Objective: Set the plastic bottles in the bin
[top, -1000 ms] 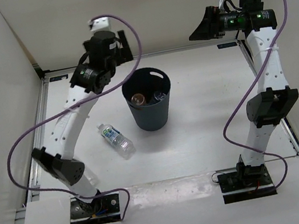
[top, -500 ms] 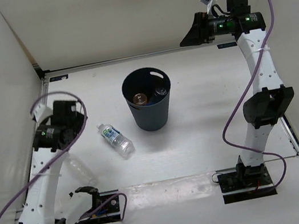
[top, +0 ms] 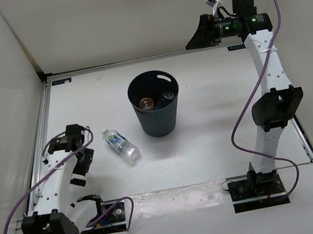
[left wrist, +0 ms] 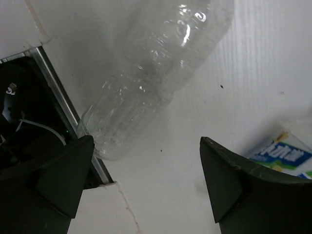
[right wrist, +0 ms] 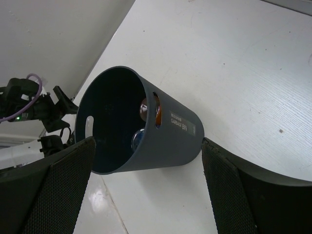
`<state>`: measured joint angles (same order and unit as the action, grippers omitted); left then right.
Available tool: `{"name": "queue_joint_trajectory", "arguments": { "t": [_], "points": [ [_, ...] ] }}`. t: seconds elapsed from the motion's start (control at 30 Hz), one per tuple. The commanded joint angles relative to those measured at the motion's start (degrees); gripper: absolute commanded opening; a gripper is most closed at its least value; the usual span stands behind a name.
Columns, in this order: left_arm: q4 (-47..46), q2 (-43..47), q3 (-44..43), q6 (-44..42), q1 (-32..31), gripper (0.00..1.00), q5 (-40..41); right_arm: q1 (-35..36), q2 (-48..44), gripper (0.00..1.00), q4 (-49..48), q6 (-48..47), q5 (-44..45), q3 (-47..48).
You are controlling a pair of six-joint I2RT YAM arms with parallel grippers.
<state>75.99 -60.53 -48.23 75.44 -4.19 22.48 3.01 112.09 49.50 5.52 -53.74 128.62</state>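
Observation:
The dark blue-grey bin stands upright mid-table; the right wrist view shows its mouth and wall. Inside lie an orange can and a can with blue on it. A clear bottle with a white-and-green label lies on the table left of the bin. A plain clear bottle lies by the table's near left edge, just ahead of my open left gripper, which is low over the table and holds nothing. My right gripper hangs open and high at the back right, empty.
White walls close in the left, back and right sides. A metal rail runs along the table's left edge, and a seam with a raised white board crosses the near edge by the arm bases. A purple cable loops beside the left arm.
My left arm has swung from high beside the bin down to the near left of the table, low over the plain clear bottle. The right arm has shifted slightly left and down.

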Motion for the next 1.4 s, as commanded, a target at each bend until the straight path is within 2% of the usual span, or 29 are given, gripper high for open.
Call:
{"name": "queue_joint_trajectory", "arguments": {
  "t": [0.0, 0.13, 0.3, 0.4, 0.5, 0.53, 0.63, 0.67, 0.7, 0.8, 0.87, 0.97, 1.0, 1.07, 1.1, 1.13, 1.2, 1.23, 1.33, 1.37],
  "points": [
    [-3.47, -0.55, 2.86, -1.52, 5.83, 1.00, -3.31, -0.45, 0.14, 0.90, -0.63, -0.42, -0.84, 3.48],
    [-7.69, -3.01, 4.46, -6.07, 10.24, 1.00, -4.20, -0.98, 0.41, 0.90, 0.69, -0.33, -0.84, 4.80],
    [-11.47, -11.26, 3.41, -10.83, 13.94, 1.00, -5.25, -1.95, 0.58, 0.90, 2.09, -0.42, -0.84, 5.50],
    [-12.88, -16.62, 2.09, -12.77, 14.73, 0.95, -5.52, -2.30, 0.67, 0.90, 2.45, 0.19, -1.02, 5.94],
    [-15.41, -20.14, 2.00, -14.26, 15.17, 0.82, -7.09, -2.30, 1.02, 0.90, 2.36, 1.25, -1.20, 6.56],
    [-16.04, -20.93, 2.17, -14.62, 15.35, 0.70, -7.88, -4.13, 1.20, 0.90, 2.36, 2.12, -1.37, 6.99],
    [-17.45, -20.94, 1.39, -15.76, 15.26, 0.49, -8.85, -4.67, 1.72, 0.90, 2.27, 3.26, -1.55, 7.44],
    [-17.36, -20.59, 0.69, -15.50, 15.00, 0.35, -8.68, -4.76, 1.73, 0.90, 2.10, 3.18, -1.63, 7.44],
    [-17.36, -19.02, -0.54, -15.67, 15.00, 0.30, -8.33, -4.94, 1.64, 0.90, 2.10, 3.70, -1.72, 7.44],
    [-15.52, -16.30, -7.37, -15.94, 13.95, 0.27, -6.85, -5.20, 1.81, 0.90, 2.18, 3.88, -1.81, 7.35],
    [-14.20, -14.27, -14.30, -17.25, 12.19, 0.27, -5.70, -5.20, 1.81, 0.90, 2.19, 4.15, -1.90, 7.26],
    [-16.30, -13.30, -28.45, -23.91, 5.87, 0.27, 1.75, -4.85, 1.99, 0.90, 2.27, 4.15, -2.25, 7.00],
    [-19.01, -13.30, -33.81, -25.76, 0.20, 0.27, 4.21, -4.68, 1.99, 0.90, 2.27, 4.06, -2.34, 6.91],
    [-26.11, -14.52, -40.00, -34.09, -3.18, 0.28, 6.51, -4.41, 2.08, 0.90, 2.10, 4.06, -2.25, 6.91],
    [-28.07, -14.96, -43.93, -36.31, -8.07, 0.28, 7.05, -4.24, 2.08, 0.90, 1.92, 4.06, -2.16, 7.00],
    [-31.57, -17.05, -47.19, -42.77, -9.68, 0.28, 6.96, -4.15, 2.08, 0.90, 1.75, 4.24, -1.99, 7.09],
    [-36.59, -18.74, -51.41, -47.29, -16.70, 0.28, 6.61, -3.97, 1.99, 0.90, 1.66, 4.24, -1.90, 7.00],
    [-38.26, -20.83, -53.70, -54.62, -18.39, 0.28, 5.74, -3.80, 1.99, 0.90, 1.57, 4.24, -1.55, 7.00],
    [-44.42, -25.68, -58.02, -62.39, -27.94, 0.28, 4.86, -3.88, 1.73, 0.90, 1.57, 4.59, -1.02, 6.39],
    [-45.13, -28.12, -58.47, -63.39, -29.11, 0.28, 4.33, -3.97, 1.46, 0.90, 1.40, 4.41, -1.02, 6.21]
  ]
}}
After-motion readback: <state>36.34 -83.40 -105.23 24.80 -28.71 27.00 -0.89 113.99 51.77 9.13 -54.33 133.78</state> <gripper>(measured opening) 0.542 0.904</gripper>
